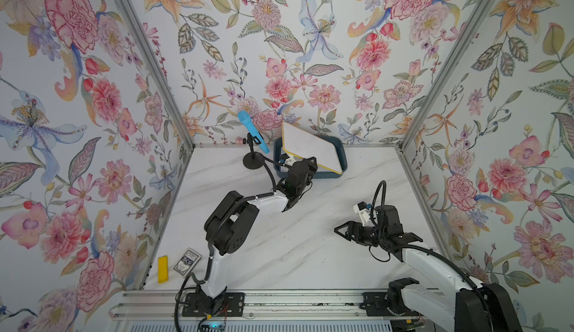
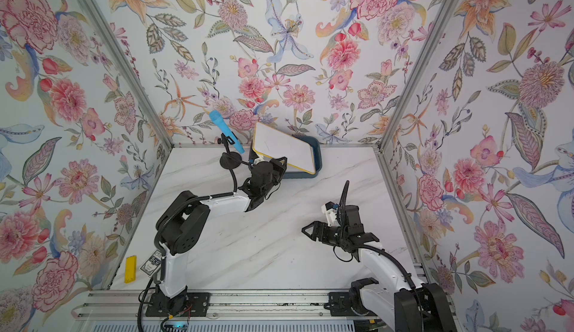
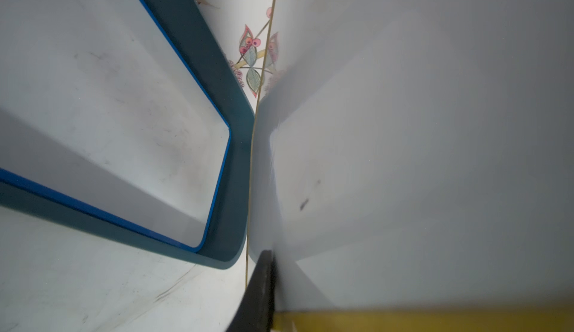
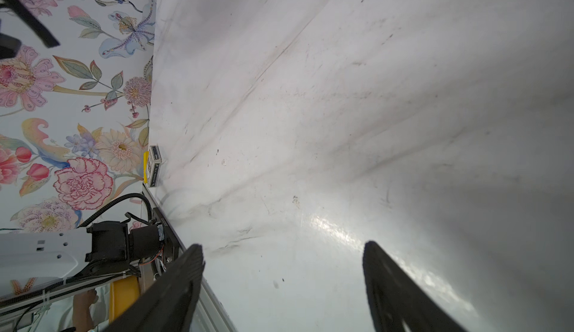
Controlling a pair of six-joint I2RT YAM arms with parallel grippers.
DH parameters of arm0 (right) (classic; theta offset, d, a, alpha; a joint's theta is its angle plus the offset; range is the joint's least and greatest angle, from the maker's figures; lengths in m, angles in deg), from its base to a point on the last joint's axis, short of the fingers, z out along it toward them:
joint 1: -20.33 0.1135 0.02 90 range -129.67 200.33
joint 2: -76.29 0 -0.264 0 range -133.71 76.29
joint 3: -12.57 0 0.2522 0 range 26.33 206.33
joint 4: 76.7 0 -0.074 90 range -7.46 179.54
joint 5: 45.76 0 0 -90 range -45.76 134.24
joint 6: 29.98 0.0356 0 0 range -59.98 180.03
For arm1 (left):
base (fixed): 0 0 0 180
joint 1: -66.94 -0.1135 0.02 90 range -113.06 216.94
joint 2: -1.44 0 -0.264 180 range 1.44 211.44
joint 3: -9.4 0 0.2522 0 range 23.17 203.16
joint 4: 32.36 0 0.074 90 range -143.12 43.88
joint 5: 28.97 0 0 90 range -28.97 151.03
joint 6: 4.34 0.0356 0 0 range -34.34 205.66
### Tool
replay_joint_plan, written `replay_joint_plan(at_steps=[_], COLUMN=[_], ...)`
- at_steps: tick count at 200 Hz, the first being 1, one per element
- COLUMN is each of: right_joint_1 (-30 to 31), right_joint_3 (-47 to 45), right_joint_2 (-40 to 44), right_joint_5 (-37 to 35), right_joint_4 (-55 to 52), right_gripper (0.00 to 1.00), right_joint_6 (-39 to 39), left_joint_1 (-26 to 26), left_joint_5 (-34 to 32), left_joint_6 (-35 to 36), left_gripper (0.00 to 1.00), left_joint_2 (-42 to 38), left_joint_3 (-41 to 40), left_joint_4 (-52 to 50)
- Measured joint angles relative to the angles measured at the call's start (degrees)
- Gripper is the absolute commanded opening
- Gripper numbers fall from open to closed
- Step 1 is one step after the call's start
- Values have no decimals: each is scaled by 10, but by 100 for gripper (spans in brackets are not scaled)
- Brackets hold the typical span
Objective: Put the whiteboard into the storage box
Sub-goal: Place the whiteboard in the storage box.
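A white whiteboard (image 1: 310, 148) (image 2: 282, 147) with a yellow rim hangs tilted over the storage box (image 1: 341, 150) (image 2: 317, 155), a shallow teal tray at the back of the table. My left gripper (image 1: 311, 162) (image 2: 281, 162) is shut on the whiteboard's near edge. In the left wrist view the whiteboard (image 3: 403, 159) fills one side, with one black finger (image 3: 261, 284) against it beside the box's wall (image 3: 236, 113). A blue-rimmed white board (image 3: 108, 113) lies flat inside the box. My right gripper (image 1: 338, 230) (image 2: 306, 227) (image 4: 282, 249) stands open over bare table, nothing between its fingers.
A blue microphone (image 1: 253, 131) on a black stand (image 1: 253, 161) stands just left of the box. A yellow block (image 1: 162, 269) and a card pack (image 1: 186, 261) lie at the front left. Floral walls close in the table on three sides.
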Motion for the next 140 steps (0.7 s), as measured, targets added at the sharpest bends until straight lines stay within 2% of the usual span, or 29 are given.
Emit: replay_joint_plan(at_steps=[18,38,96,140], right_joint_1=[-2,-4,-3,-3], right_joint_3=[0,0,-2,-5], right_joint_2=[1,5,-1,-2], right_joint_5=[2,6,29,32], right_joint_4=[-1,-2,4,8], right_gripper=[83,83,84,84], right_joint_6=[-4,-9,-10,-9], left_joint_1=[10,15,11,-17], left_joint_5=[-12,-30,-94,-80], left_joint_6=[-14,-27,-56,-87], left_gripper=[0,0,0,0], left_joint_2=[69,94,94,126], left_joint_3=[89,136,150,166], left_joint_4=[4,3,-5,-9])
